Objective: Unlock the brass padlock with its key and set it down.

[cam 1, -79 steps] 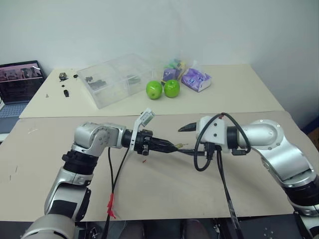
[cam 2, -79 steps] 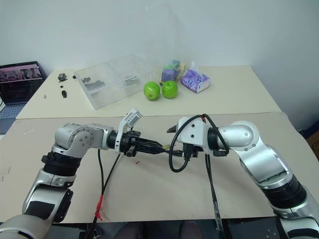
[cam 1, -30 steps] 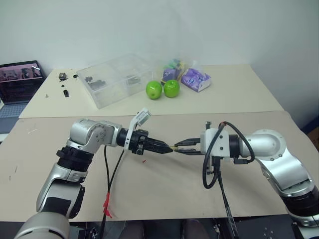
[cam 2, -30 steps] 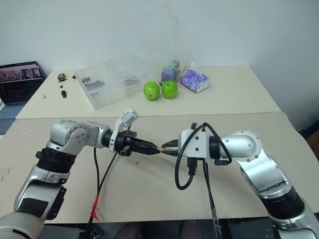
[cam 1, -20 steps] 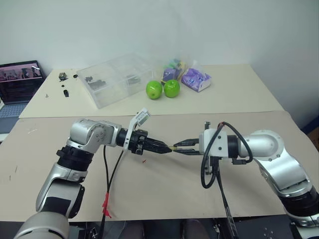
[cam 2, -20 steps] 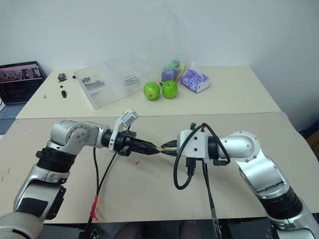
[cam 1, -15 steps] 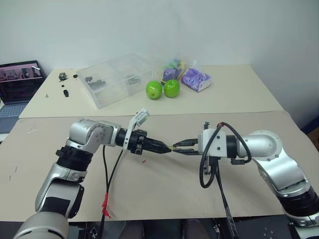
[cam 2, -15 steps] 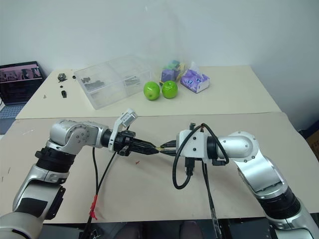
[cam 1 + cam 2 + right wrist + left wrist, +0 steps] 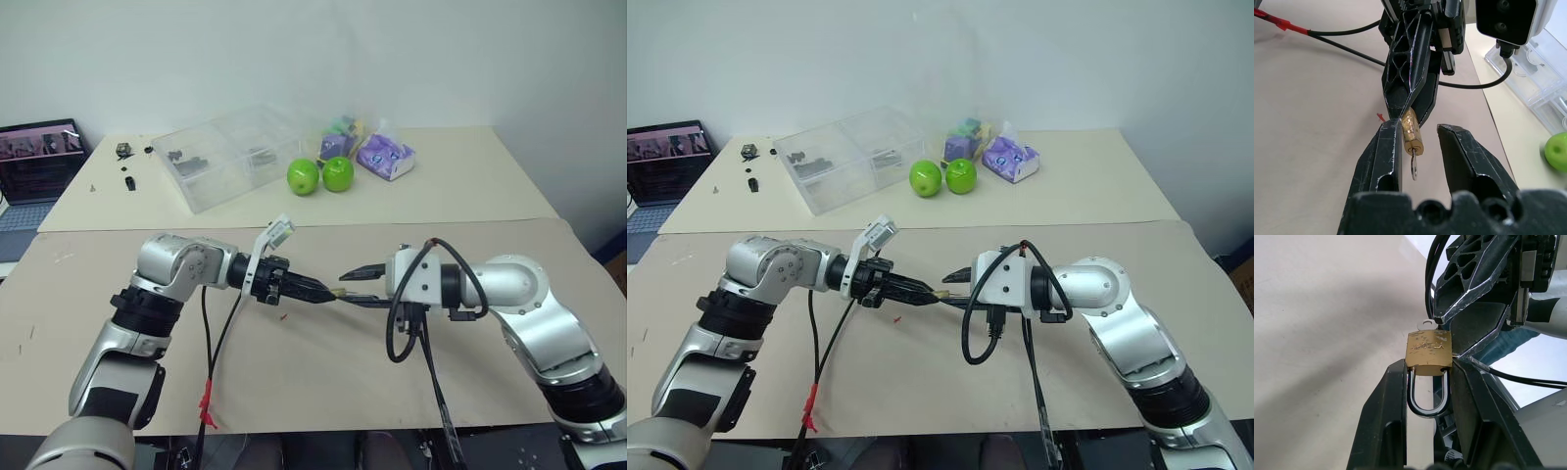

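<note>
Holding brass padlock (image 9: 1428,353) in left gripper (image 9: 1428,384) | key (image 9: 1414,165) seated in padlock | right gripper (image 9: 1418,147) parted, straddling key untouched | risk: closing off-centre bends key.

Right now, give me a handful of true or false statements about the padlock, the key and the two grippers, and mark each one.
1. The left gripper holds the brass padlock. True.
2. The key lies flat on the table. False: it sticks out of the padlock's body.
3. The right gripper is clamped on the key. False: its jaws stand apart on either side of it.
4. The padlock's shackle sits between the left gripper's fingers. True.
5. Two green apples sit beside the clear plastic box. True.
</note>
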Available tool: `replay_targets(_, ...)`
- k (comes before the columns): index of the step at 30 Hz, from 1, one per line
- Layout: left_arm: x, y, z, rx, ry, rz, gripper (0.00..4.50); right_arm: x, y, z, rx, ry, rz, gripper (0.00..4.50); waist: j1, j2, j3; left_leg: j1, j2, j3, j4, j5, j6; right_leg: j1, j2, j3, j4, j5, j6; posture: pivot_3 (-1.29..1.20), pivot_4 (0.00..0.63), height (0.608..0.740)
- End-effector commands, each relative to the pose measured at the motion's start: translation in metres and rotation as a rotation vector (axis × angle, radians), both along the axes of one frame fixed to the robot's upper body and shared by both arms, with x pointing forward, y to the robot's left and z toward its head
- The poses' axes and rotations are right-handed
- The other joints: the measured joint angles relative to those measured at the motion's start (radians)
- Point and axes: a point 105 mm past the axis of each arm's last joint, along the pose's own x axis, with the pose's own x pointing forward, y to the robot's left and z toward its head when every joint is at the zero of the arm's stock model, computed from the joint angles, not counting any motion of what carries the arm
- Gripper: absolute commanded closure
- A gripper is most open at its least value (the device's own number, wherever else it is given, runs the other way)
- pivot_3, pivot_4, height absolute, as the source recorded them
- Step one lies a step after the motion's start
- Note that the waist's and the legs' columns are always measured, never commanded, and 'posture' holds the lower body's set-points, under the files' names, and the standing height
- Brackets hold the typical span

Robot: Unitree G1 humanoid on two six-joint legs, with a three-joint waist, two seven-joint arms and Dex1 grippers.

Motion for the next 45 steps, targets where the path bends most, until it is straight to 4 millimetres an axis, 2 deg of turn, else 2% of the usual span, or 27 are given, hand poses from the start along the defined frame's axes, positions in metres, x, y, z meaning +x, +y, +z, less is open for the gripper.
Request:
replay_targets(1, -0.006, -0.011, 0.018, -0.05, -0.048, -0.073, 3.7, -0.002, 0.005, 0.007, 0.008, -0.047, 0.027, 3.01, 0.0, 0.0, 0.0, 0.0, 0.0, 0.0, 0.0, 0.0, 0.0, 0.0, 0.0, 0.0, 0.0, 0.0, 0.0, 0.0, 0.15, 0.74)
replay_targets(6, -0.006, -0.009, 0.018, -0.048, -0.05, -0.07, 3.7, 0.0, -0.006, 0.006, -0.02, -0.042, 0.017, 3.01, 0.0, 0.0, 0.0, 0.0, 0.0, 0.0, 0.0, 0.0, 0.0, 0.0, 0.0, 0.0, 0.0, 0.0, 0.0, 0.0, 0.15, 0.74)
replay_targets(17, -0.007, -0.01, 0.017, -0.051, -0.047, -0.073, 3.7, 0.0, -0.009, 0.008, -0.021, -0.035, 0.015, 3.01, 0.0, 0.0, 0.0, 0.0, 0.0, 0.0, 0.0, 0.0, 0.0, 0.0, 0.0, 0.0, 0.0, 0.0, 0.0, 0.0, 0.15, 0.74)
replay_targets(36, -0.007, -0.011, 0.015, -0.05, -0.052, -0.081, 3.7, -0.002, 0.002, 0.011, 0.028, -0.015, 0.011, 3.01, 0.0, 0.0, 0.0, 0.002, 0.0, 0.0, -0.001, 0.0, 0.0, 0.001, 0.001, 0.0, 0.0, 0.0, 0.0, 0.0, 0.15, 0.74)
replay_targets(41, -0.007, -0.011, 0.015, -0.051, -0.051, -0.08, 3.7, -0.002, 0.002, 0.011, 0.03, -0.007, 0.01, 4.29, 0.0, 0.0, 0.0, 0.002, 0.0, 0.0, -0.001, 0.0, 0.0, 0.001, 0.001, 0.0, 0.0, 0.0, 0.0, 0.0, 0.15, 0.74)
replay_targets(45, -0.007, -0.011, 0.015, -0.052, -0.05, -0.078, 3.7, -0.002, 0.002, 0.011, 0.031, -0.003, 0.008, 4.34, 0.0, 0.0, 0.0, 0.002, 0.0, 0.0, -0.001, 0.0, 0.0, 0.001, 0.001, 0.0, 0.0, 0.0, 0.0, 0.0, 0.15, 0.74)
